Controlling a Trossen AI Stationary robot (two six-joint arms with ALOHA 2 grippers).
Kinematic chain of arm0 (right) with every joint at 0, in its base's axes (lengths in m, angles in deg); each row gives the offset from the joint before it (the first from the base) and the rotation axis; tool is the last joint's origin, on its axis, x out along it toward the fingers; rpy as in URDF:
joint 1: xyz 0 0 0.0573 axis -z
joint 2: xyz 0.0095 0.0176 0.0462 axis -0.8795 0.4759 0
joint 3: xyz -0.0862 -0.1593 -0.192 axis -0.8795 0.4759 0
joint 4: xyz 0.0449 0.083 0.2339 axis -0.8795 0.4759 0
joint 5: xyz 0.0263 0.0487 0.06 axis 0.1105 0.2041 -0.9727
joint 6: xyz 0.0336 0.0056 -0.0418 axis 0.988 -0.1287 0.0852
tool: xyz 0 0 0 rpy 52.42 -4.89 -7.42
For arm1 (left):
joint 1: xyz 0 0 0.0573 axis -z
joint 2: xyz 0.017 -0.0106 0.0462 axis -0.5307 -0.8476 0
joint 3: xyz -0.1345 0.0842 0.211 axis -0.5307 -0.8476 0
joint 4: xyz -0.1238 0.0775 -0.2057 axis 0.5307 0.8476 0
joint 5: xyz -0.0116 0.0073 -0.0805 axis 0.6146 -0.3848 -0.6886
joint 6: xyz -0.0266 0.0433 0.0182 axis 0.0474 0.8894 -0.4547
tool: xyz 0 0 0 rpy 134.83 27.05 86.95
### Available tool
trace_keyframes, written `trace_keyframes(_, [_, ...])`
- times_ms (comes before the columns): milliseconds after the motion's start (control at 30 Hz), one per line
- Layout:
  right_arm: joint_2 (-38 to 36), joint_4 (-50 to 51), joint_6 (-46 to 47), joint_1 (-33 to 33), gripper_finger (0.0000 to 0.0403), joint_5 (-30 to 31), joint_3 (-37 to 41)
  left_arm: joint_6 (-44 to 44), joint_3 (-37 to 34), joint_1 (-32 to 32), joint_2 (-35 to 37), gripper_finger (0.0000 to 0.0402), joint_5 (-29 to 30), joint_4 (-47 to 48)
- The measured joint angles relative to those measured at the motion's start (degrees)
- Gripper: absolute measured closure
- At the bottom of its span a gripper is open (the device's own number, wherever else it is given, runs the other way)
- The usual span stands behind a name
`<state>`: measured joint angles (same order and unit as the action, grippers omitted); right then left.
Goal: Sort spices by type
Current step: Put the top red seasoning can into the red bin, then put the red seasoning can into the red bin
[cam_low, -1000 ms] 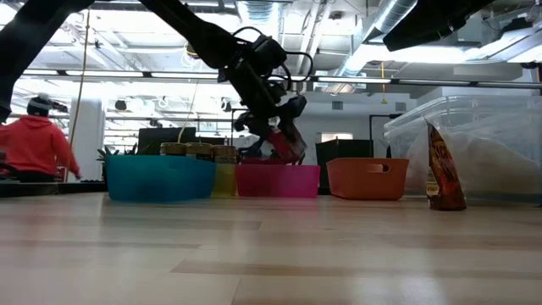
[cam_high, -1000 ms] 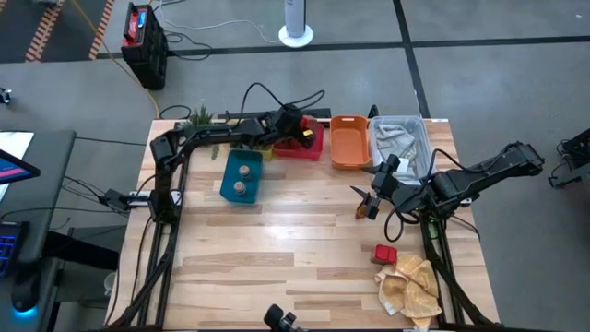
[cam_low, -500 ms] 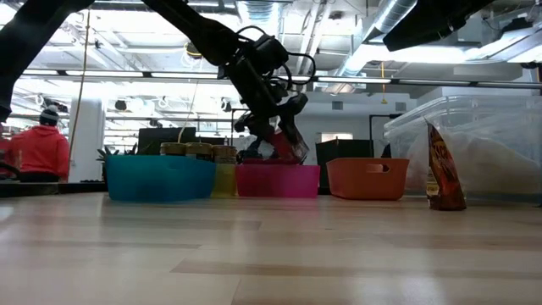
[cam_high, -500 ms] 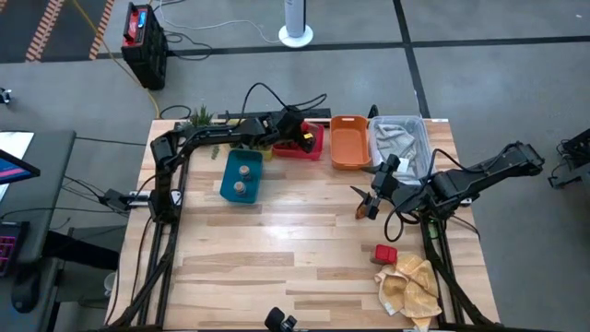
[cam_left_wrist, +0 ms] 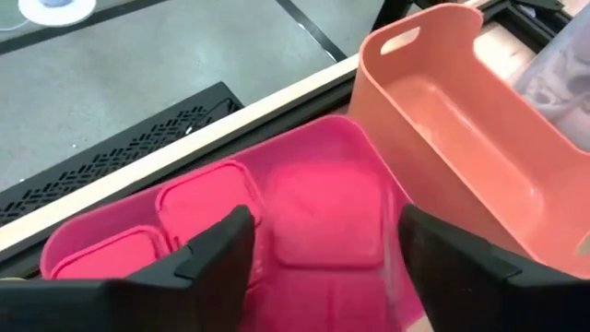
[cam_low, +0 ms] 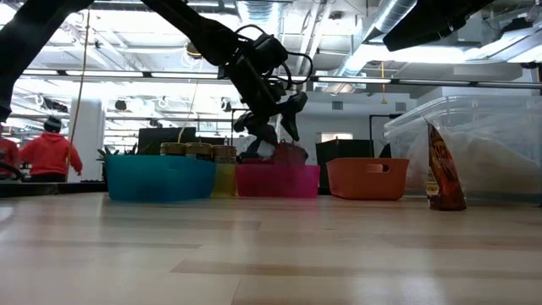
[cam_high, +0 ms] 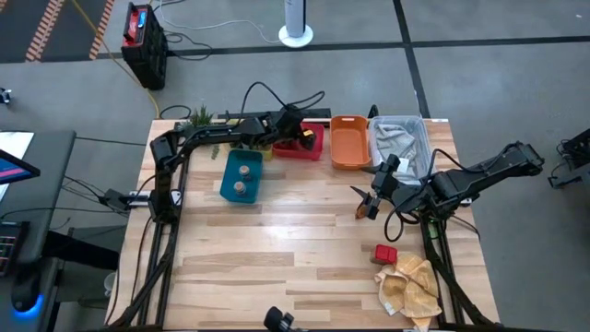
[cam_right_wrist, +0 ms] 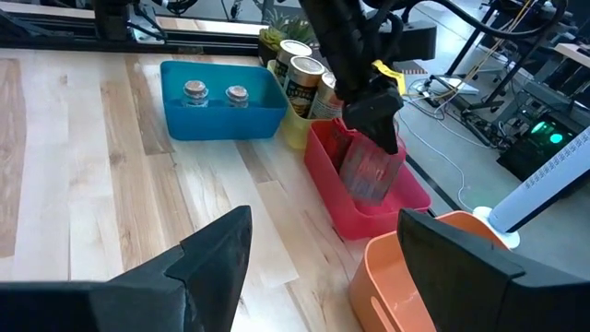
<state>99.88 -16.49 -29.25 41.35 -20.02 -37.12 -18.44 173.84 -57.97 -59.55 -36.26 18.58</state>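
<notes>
My left gripper (cam_low: 281,129) hangs open just above the pink-red tray (cam_high: 300,148) at the table's far edge. Its fingers stand on either side of a red box (cam_left_wrist: 323,217) lying in that tray beside two other red boxes (cam_left_wrist: 210,198). My right gripper (cam_high: 367,203) waits open over the table's right half, beside the upright brown packet (cam_low: 442,169), with nothing between its fingers in the right wrist view. Another red box (cam_high: 385,254) sits on the table near the paper wad. Two tiny jars (cam_right_wrist: 212,91) stand in the teal tray (cam_high: 241,175), and tan jars (cam_right_wrist: 300,74) stand behind it.
The orange tray (cam_high: 349,140) and a clear bin of cloth (cam_high: 399,143) line the far edge to the right of the pink-red tray. The yellowish paper wad (cam_high: 410,286) lies at the near right corner. Bare wood spans the table's middle and near left. A person in red (cam_low: 47,152) moves in the room behind.
My left gripper has opened and let go of the red box it held over the pink-red tray. The box has dropped and now lies in the tray below the spread fingers. My right arm has kept still.
</notes>
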Motion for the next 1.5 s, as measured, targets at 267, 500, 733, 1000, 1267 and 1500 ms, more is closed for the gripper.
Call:
trace_keyframes(267, [0.0, 0.3, 0.0, 0.0, 0.0099, -0.4, 0.0, 2.2, 0.0, -0.1, 0.0, 0.0109, 1.0, -0.9])
trace_keyframes(500, [0.0, 0.5, 0.0, 0.0, 0.0099, -0.4, 0.0, 13.1, 0.0, 0.3, 0.8, 0.0113, -4.8, -0.3])
trace_keyframes(733, [0.0, 2.0, 4.2, -0.6, 0.0099, -0.5, 0.0, 27.1, -0.7, 4.9, 6.9, 0.0113, -9.1, 4.2])
trace_keyframes(1000, [4.5, 8.7, 12.0, -1.5, 0.0101, -4.2, -4.4, 36.9, -21.1, 17.6, 21.7, 0.0114, -3.9, -16.4])
trace_keyframes(1267, [20.8, 23.7, 19.4, -4.5, 0.0101, -18.1, -16.8, 32.6, -39.3, 28.1, 35.0, 0.0114, -3.1, -22.5])
trace_keyframes(1500, [32.5, 44.6, 33.9, -9.2, 0.0101, -33.5, -24.7, 31.0, -44.0, 34.0, 42.7, 0.0114, 4.0, -23.1])
